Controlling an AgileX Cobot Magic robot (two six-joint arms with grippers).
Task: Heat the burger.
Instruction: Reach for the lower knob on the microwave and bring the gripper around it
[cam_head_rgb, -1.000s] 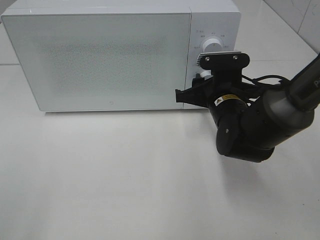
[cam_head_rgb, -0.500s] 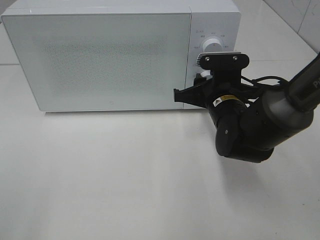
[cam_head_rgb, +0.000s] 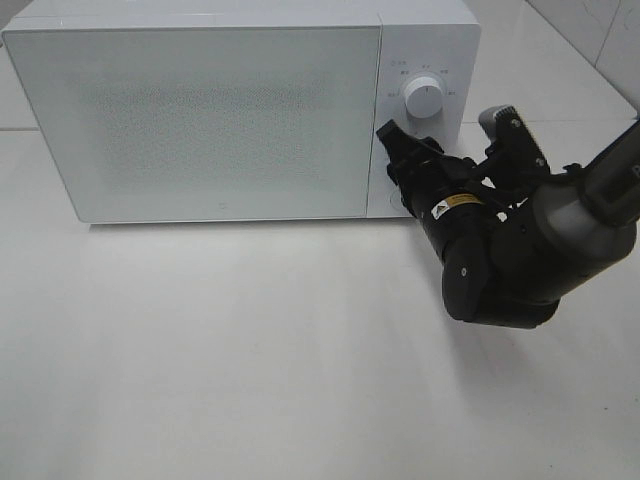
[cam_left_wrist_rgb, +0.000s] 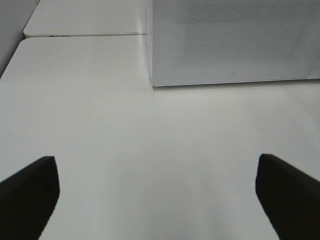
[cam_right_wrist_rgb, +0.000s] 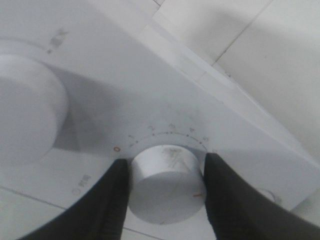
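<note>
The burger is hidden; no view shows it. The white microwave stands at the back with its door closed. My right gripper is at the control panel, below the upper knob. In the right wrist view my right gripper is shut on the lower knob, one black finger on each side of it. The dial scale runs from 0 to 5 above that knob. My left gripper is open and empty, held back from the microwave, out of the head camera's view.
The white table stretches in front of the microwave. The right arm's dark body hangs over the table at the microwave's front right corner. The table's left edge and a seam show beside the microwave.
My right wrist has rolled while on the lower knob: the camera bracket swung from above the gripper to its right, uncovering the upper knob. The left arm has not moved.
</note>
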